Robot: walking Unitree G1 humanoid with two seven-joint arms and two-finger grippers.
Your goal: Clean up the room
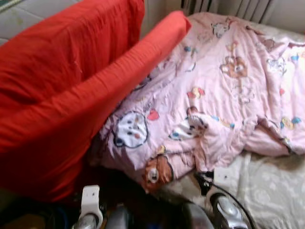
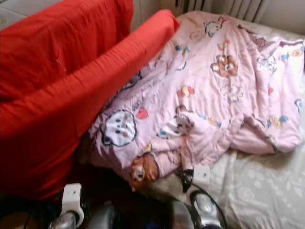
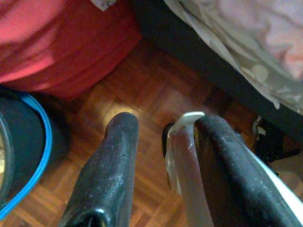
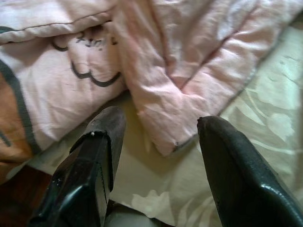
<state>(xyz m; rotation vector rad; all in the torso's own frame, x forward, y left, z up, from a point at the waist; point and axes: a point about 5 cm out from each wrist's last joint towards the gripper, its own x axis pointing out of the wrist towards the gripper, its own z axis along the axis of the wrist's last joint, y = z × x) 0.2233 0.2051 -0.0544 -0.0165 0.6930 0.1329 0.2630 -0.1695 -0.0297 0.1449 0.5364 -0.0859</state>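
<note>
— Where cartoon animals are printed, what is seen?
— A crumpled pink quilt (image 1: pixel 224 95), soft, spread mid-frame on the pale floral sheet (image 1: pixel 271 191).
— And the grippers?
— Right gripper (image 4: pixel 158 156) and left gripper (image 3: pixel 163 156) are held released.

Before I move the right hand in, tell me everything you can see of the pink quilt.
The pink quilt is soft, padded-looking fabric printed with cartoon bears, cats and hearts. It lies crumpled and bunched on the pale patterned bedsheet, its near edge folded into thick rolls. One side is tucked under the leaning red cushion. The right hand is open just short of a folded corner, not touching it.
</note>
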